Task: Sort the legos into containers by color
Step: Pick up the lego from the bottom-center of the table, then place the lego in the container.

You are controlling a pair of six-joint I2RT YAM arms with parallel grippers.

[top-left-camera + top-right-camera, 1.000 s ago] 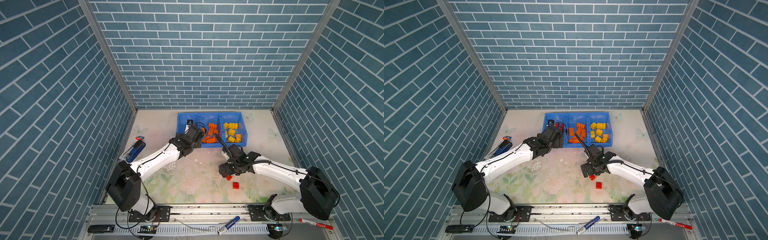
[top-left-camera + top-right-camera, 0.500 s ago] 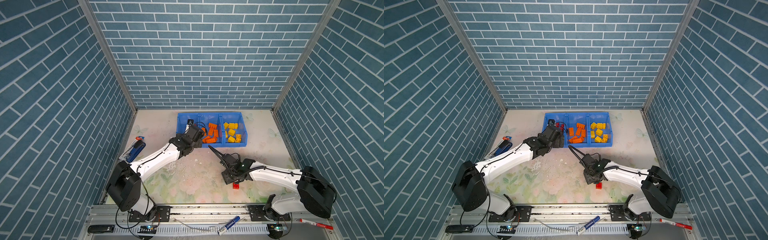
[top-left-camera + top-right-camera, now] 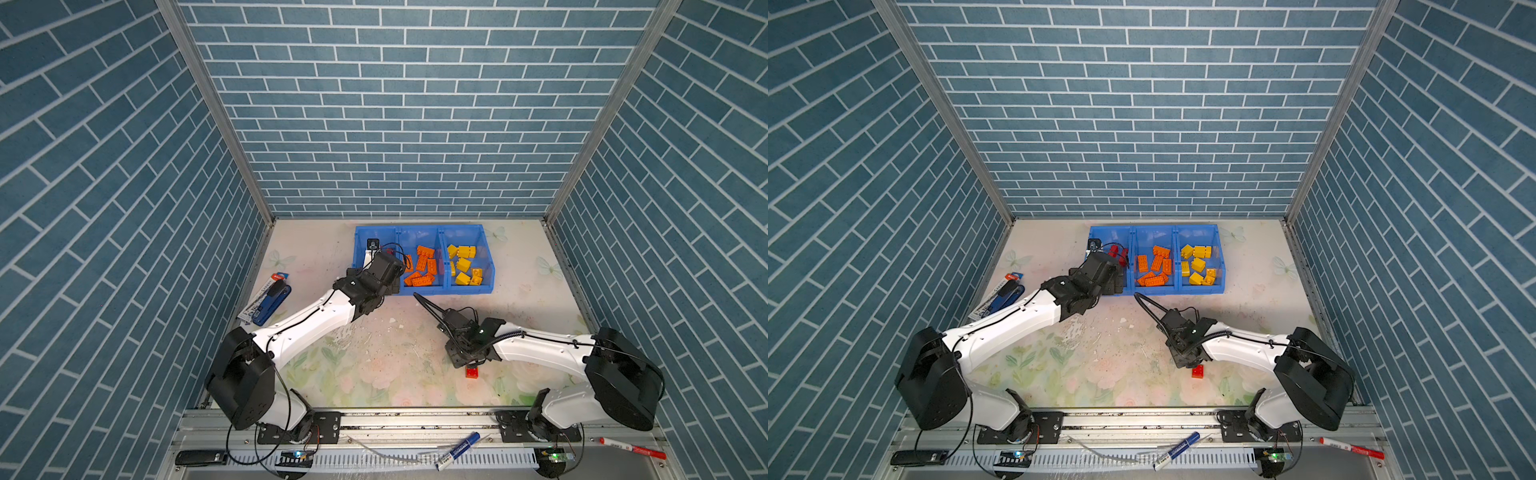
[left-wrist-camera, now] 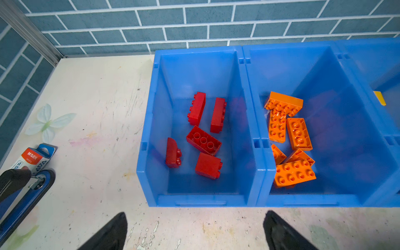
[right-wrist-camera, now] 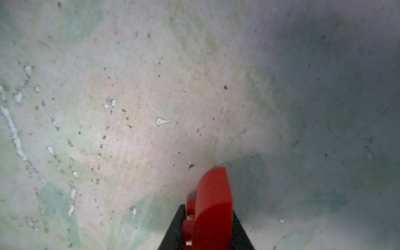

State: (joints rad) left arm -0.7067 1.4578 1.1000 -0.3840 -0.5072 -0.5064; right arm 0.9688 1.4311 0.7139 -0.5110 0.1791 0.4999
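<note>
Down at the near part of the table (image 3: 374, 365), the right gripper (image 5: 208, 213) is clamped on a single red lego (image 5: 214, 194). The right wrist view shows its black fingers (image 5: 173, 231) pressed against either side of the brick, whose rounded end reaches past the tips toward the worn, flower-printed surface. Whether the brick rests on that surface or hangs just off it cannot be told. In a top view a second red lego (image 3: 471, 372) peeks out from under the right arm's black wrist, well apart from the bins.

The left gripper (image 4: 194, 233) holds nothing. Its fingers (image 4: 112, 233) stand wide apart above bare table, just before the near wall of the containers (image 4: 194, 201), in line with the compartment of red bricks. In both top views this arm's wrist covers much of that compartment.

The containers (image 3: 465, 289) stand toward the back wall, three blue bins joined side by side. The red legos (image 4: 203, 140), five of them, lie loose in the bin on the robot's left. The orange legos (image 4: 290, 134) are piled in the middle bin, and the yellow legos (image 3: 463, 264) lie in the bin on the robot's right.

A dark blue stapler (image 3: 268, 305) lies near the left wall, apart from the bins. Two marker pens, one blue (image 3: 457, 451) and one red (image 3: 631, 447), lie on the front rail below the arm bases
</note>
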